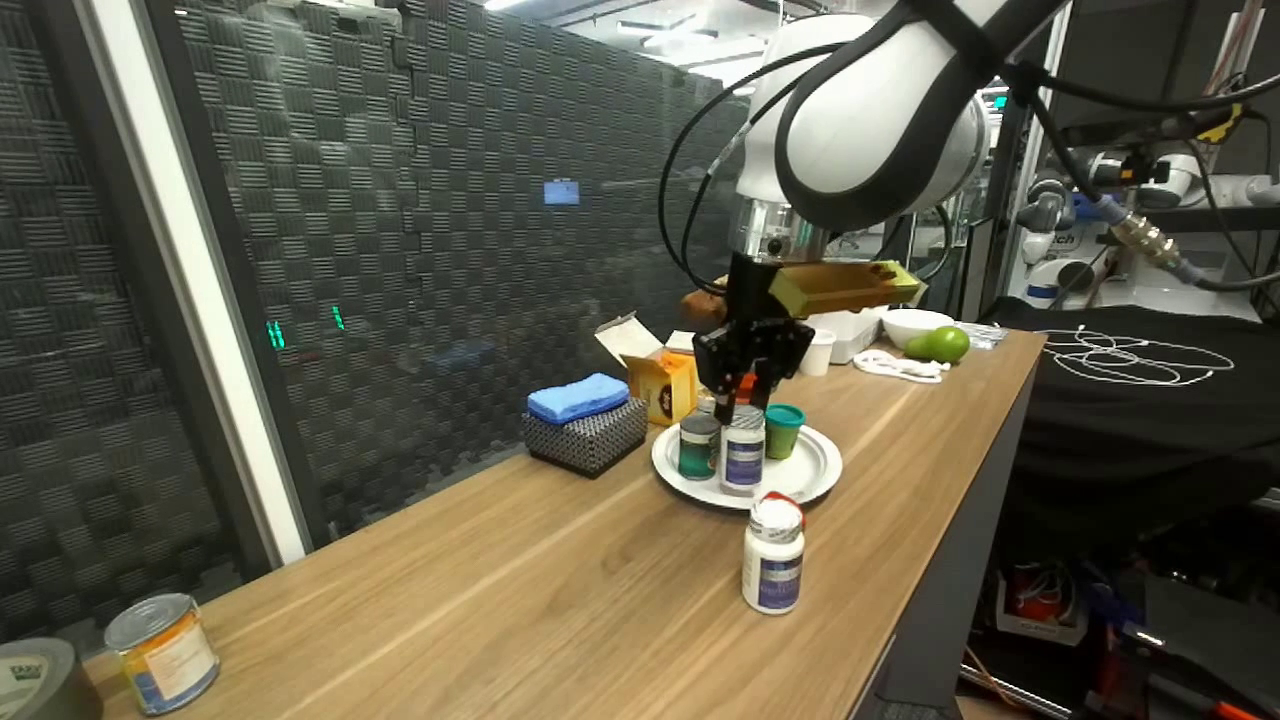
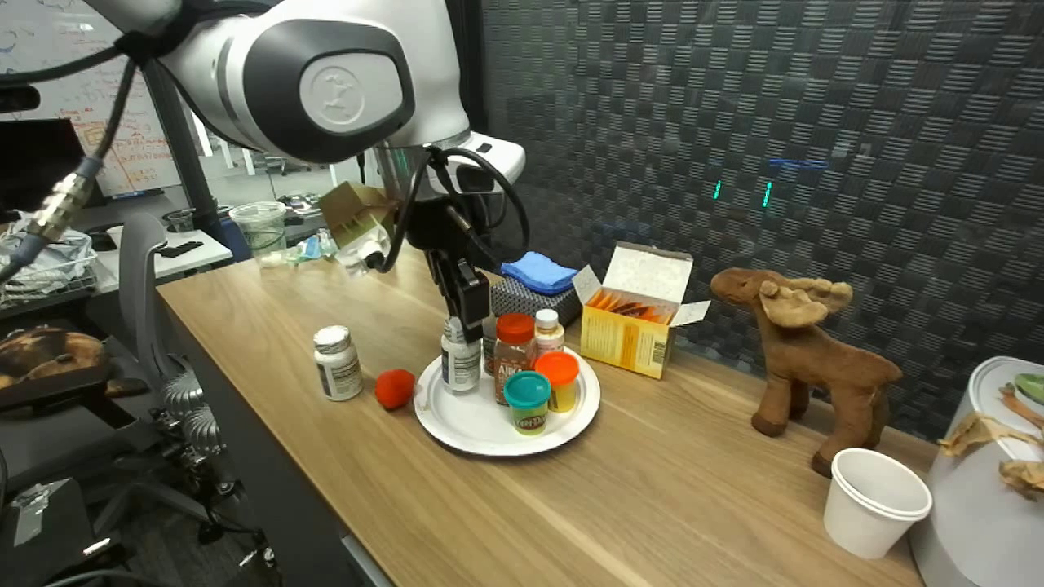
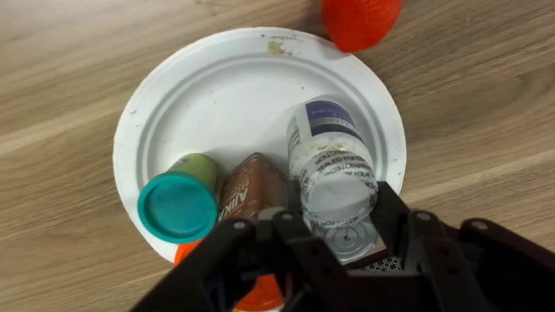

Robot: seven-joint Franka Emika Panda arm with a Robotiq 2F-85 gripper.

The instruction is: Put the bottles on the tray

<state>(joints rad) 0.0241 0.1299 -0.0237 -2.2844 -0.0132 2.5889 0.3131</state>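
Right of centre in the wrist view, the white bottle [image 3: 331, 160] stands upright on the plate [image 3: 225, 104], its cap held in the pincer [image 3: 340, 195]. In both exterior views its long axis is vertical, cap up; from above it looks foreshortened, the cap lower in the frame than the label. In an exterior view the other white bottle [image 1: 774, 565], lower right of centre on the counter [image 1: 560, 590], also points cap up, and the green jar [image 1: 698, 452] is upright just left of the white bottle. In the middle of an exterior view the red-capped bottle [image 2: 515, 355] is upright, its foot partly covered by the teal-capped tub [image 2: 528, 399]; the white-capped bottle [image 2: 549, 334] shows only its upper part above the orange-capped tub [image 2: 559, 375], so I cannot tell whether it rests on the plate. At the bottom of the wrist view the pincer partly covers 2 orange patches [image 3: 262, 294], too broken up to name. The top edge cuts off the red object [image 3: 360, 24].
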